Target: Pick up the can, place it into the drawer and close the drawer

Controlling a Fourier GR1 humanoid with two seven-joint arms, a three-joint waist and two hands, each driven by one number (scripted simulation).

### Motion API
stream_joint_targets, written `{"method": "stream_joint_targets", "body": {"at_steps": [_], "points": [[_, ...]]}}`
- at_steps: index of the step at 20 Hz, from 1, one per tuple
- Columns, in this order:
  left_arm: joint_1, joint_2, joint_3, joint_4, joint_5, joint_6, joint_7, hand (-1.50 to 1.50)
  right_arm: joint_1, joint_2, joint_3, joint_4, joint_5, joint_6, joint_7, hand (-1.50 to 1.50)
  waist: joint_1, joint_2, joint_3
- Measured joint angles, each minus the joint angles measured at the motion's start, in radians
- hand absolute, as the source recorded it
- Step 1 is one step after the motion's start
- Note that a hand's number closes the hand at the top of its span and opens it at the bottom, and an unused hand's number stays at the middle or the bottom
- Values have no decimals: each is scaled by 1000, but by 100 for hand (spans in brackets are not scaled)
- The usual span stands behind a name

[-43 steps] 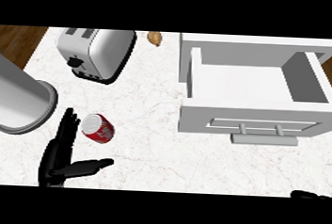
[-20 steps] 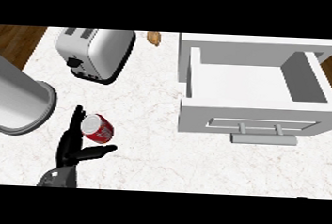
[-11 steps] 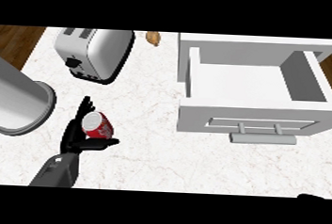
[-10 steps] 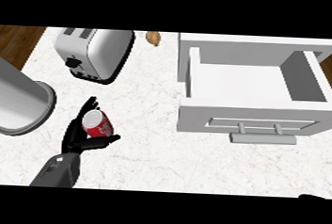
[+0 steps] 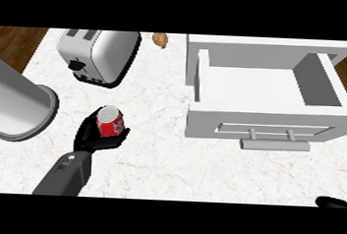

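A red can (image 5: pixel 109 122) with a silver top sits in my left hand (image 5: pixel 92 139), whose fingers and thumb curl round its lower part, at the counter's left. The white drawer (image 5: pixel 268 88) stands pulled open at the upper right, its inside bare, its front panel and bar handle (image 5: pixel 273 137) facing me. Only a dark tip of my right hand (image 5: pixel 335 202) shows at the lower right edge; how its fingers stand is hidden.
A silver toaster (image 5: pixel 99 54) stands at the upper left. A large grey cylinder (image 5: pixel 13 107) lies close to the left of the can. A small brown item (image 5: pixel 160 39) rests at the counter's far edge. White marble counter (image 5: pixel 203 169) spreads below the drawer.
My left hand went from open beside the can to curled round it. The can has shifted slightly up and toward the right with the hand.
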Motion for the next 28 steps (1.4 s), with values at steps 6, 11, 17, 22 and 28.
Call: {"method": "stream_joint_targets", "body": {"at_steps": [6, 11, 17, 22, 28], "points": [[-92, -17, 26, 76, 12, 56, -18, 150, -7, -2, -9, 18, -1, 7, -18, -150, -6, 2, 0], [-154, -31, 46, 82, 34, 77, -16, 150, -10, -1, -11, 21, 6, 6, -23, -150, -6, 2, 0], [-187, -64, 17, -22, 44, 94, 77, 150, -3, -5, -30, -6, 4, -1, -8, -150, 4, -3, 1], [-243, -97, -56, -146, 53, 157, 208, 150, 19, 6, -28, -17, 10, 3, -14, -150, 9, -7, 2], [-302, -112, -148, -338, 83, 221, 416, 150, 42, 1, -48, -35, 2, 14, -19, -150, 9, -9, 2]]}}
